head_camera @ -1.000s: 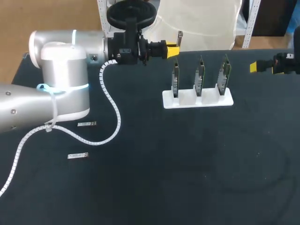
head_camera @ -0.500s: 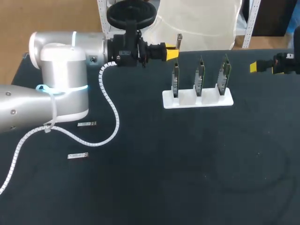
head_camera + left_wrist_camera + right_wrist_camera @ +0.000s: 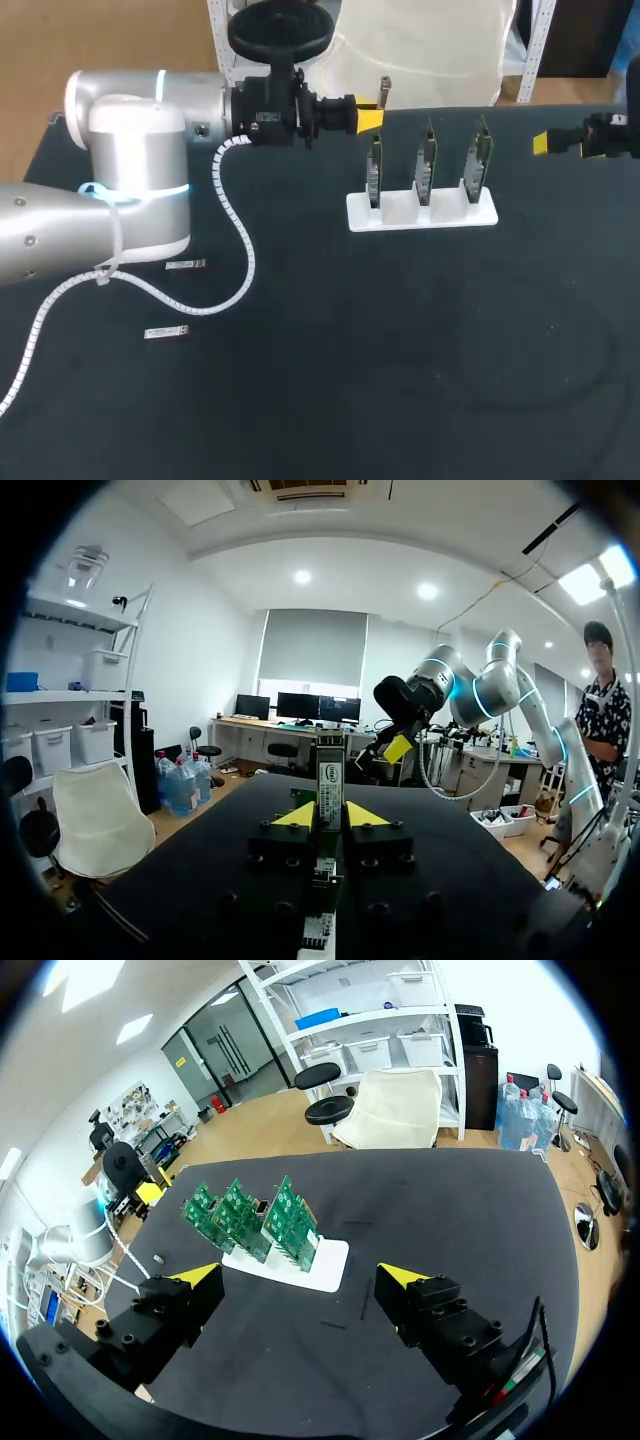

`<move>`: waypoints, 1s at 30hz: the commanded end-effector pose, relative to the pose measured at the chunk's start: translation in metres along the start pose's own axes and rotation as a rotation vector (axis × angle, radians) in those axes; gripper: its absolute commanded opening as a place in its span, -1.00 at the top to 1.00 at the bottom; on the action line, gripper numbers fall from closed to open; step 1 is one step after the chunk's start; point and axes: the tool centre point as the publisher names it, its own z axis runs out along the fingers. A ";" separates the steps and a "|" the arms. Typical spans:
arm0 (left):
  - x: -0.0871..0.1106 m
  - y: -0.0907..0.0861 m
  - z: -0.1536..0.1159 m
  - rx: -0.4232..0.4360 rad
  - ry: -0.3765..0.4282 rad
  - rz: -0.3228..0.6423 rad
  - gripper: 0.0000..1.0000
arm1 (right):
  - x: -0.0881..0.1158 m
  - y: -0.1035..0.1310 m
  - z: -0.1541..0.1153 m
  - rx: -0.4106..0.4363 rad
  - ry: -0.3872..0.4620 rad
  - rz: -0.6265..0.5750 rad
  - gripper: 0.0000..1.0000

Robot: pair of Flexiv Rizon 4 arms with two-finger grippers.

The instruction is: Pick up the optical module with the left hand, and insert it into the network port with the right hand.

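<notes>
Holding the optical module (image 3: 330,770) upright between its two yellow tips, the left claw (image 3: 368,115) is closed on the module's lower part. It hangs over the far edge of the table (image 3: 420,380), at about 12 o'clock in the head view, with its fingers pointing toward 3 o'clock. The pick-up looks done, so the step in hand is probably passing the module across. The right claw (image 3: 300,1276) waits at about 2 o'clock with its fingers spread wide and nothing between them. The next move likely calls for the two claws to meet. The right one would need to take the free upper end squarely so the module stays straight for insertion. A white stand (image 3: 420,213) sits between the claws at about 1 o'clock, carrying three green circuit boards (image 3: 427,160) on edge. The network port is presumably on one of them but is too small to make out. The boards stand directly in the line between the claws, so a low handover risks clipping them. Two spare modules (image 3: 185,265) lie flat at about 9 o'clock, near the left arm's spiral-wrapped cable (image 3: 243,255).
</notes>
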 end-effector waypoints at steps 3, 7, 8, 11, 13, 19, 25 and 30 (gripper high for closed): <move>0.001 0.000 0.000 0.000 -0.004 0.002 1.00 | 0.000 0.001 0.000 0.006 -0.001 0.001 -1.00; 0.001 0.000 0.000 0.000 -0.004 0.002 1.00 | 0.000 0.001 0.000 0.006 -0.001 0.001 -1.00; 0.001 0.000 0.000 0.000 -0.004 0.002 1.00 | 0.000 0.001 0.000 0.006 -0.001 0.001 -1.00; 0.001 0.000 0.000 0.000 -0.004 0.002 1.00 | -0.014 0.004 0.001 -0.076 0.018 -0.112 -1.00; 0.001 0.000 0.000 0.000 -0.004 0.002 1.00 | -0.026 0.008 0.002 -0.142 0.029 -0.194 -1.00; 0.001 0.000 0.000 0.000 -0.004 0.002 1.00 | -0.056 0.014 0.015 -0.282 0.097 -0.367 -1.00; 0.001 0.000 0.000 0.000 -0.004 0.002 1.00 | -0.076 0.031 0.039 -0.452 0.216 -0.536 -1.00; 0.001 0.000 0.000 0.000 -0.004 0.002 1.00 | -0.091 0.048 0.056 -0.534 0.281 -0.652 -1.00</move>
